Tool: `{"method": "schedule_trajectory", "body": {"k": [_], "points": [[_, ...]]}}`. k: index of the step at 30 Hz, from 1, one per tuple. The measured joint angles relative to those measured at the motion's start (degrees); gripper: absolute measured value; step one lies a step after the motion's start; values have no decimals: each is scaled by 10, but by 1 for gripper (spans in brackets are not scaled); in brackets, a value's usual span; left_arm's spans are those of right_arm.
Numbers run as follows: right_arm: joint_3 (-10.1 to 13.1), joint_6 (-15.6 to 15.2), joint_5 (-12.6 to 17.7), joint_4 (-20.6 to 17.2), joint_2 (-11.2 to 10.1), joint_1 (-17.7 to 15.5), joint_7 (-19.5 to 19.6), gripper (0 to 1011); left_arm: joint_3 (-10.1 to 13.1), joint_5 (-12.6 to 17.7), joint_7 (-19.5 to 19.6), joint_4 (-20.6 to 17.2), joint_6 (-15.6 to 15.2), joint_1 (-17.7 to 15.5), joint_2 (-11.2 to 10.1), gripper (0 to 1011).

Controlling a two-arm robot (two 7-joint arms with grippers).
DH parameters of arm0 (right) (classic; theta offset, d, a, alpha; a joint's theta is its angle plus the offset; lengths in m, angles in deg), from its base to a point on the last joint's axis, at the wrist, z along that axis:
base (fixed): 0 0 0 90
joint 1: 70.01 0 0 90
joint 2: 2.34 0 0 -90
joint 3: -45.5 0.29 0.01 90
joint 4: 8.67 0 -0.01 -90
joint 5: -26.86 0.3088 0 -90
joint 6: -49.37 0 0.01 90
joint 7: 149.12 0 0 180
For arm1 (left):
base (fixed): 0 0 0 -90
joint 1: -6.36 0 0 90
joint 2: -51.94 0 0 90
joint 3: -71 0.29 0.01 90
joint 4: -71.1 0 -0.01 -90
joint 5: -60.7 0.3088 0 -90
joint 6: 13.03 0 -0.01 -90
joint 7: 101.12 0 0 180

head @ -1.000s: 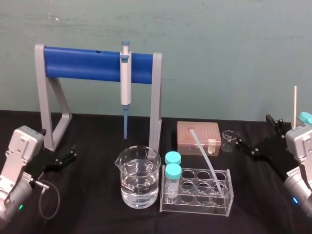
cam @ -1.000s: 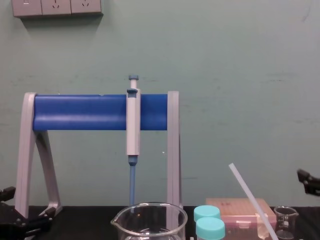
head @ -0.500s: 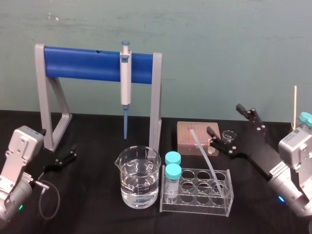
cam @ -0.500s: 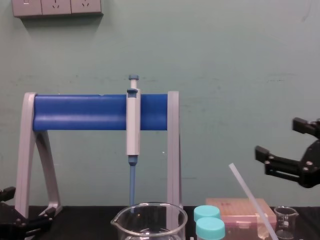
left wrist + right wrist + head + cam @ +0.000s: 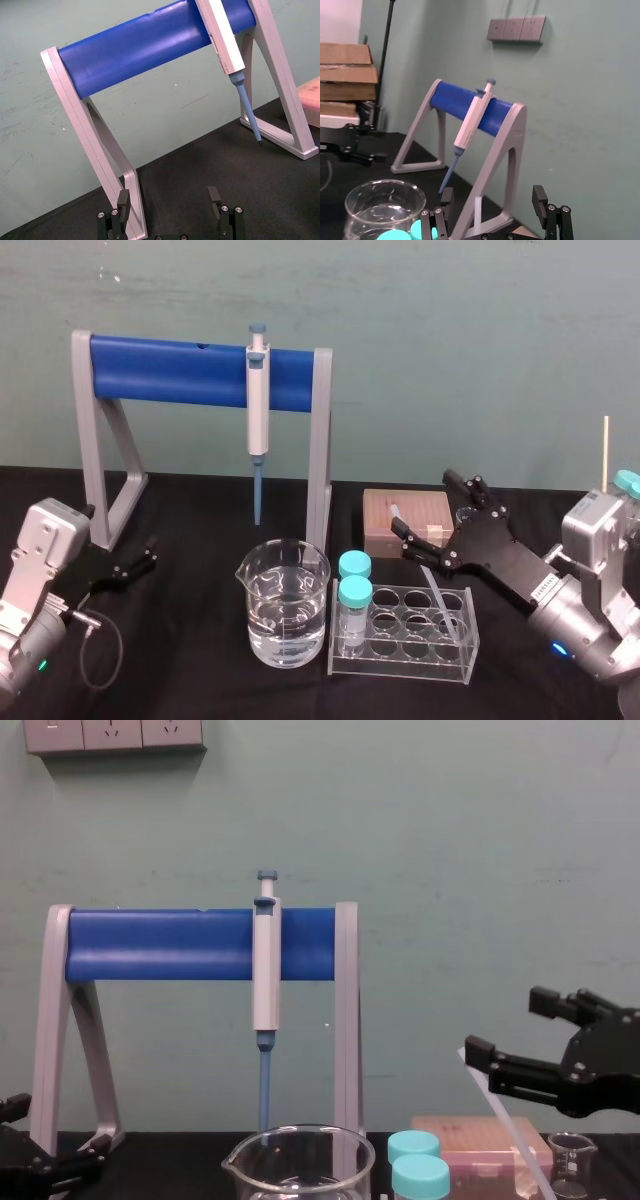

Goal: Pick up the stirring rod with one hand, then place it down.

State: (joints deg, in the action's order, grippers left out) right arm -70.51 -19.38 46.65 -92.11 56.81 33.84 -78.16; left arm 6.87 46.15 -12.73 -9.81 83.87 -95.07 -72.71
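1. Black table (image 5: 200,525): stirring rod (image 5: 520,1150) leans in the rack (image 5: 400,662), not yet lifted.
2. Right gripper (image 5: 420,500): fingers spread around the rod's upper end; grasp, lift and set-down are still to do.
3. Left gripper (image 5: 150,551): parked at left, spread.

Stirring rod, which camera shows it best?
Head view: the rod leans in the rack from foot to tip, with the right gripper, jaws open, crossing its upper part. Chest view has its upper stretch from the side, bottom cut off. Right wrist view has a pale sliver between the jaws.
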Motion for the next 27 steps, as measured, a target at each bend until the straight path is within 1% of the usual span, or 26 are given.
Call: {"method": "schedule_trajectory", "body": {"k": [1, 3, 7, 8, 11, 17, 23, 27], "points": [[0, -5, 7, 3, 1, 3, -8, 1004, 0, 0, 0, 0, 0, 0, 0, 1000], [0, -25, 31, 17, 6, 15, -38, 1004, 0, 0, 0, 0, 0, 0, 0, 1000], [-2, -48, 45, 31, 12, 28, -63, 1004, 0, 0, 0, 0, 0, 0, 0, 1000], [-2, -48, 45, 31, 12, 28, -63, 1004, 0, 0, 0, 0, 0, 0, 0, 1000], [-3, -68, 51, 43, 18, 38, -80, 1004, 0, 0, 0, 0, 0, 0, 0, 1000], [-3, -100, 57, 61, 26, 51, -98, 1004, 0, 0, 0, 0, 0, 0, 0, 1000], [-3, -128, 51, 77, 31, 62, -107, 1004, 0, 0, 0, 0, 0, 0, 0, 1000], [-3, -139, 48, 85, 34, 67, -115, 1004, 0, 0, 0, 0, 0, 0, 0, 1000]]}}
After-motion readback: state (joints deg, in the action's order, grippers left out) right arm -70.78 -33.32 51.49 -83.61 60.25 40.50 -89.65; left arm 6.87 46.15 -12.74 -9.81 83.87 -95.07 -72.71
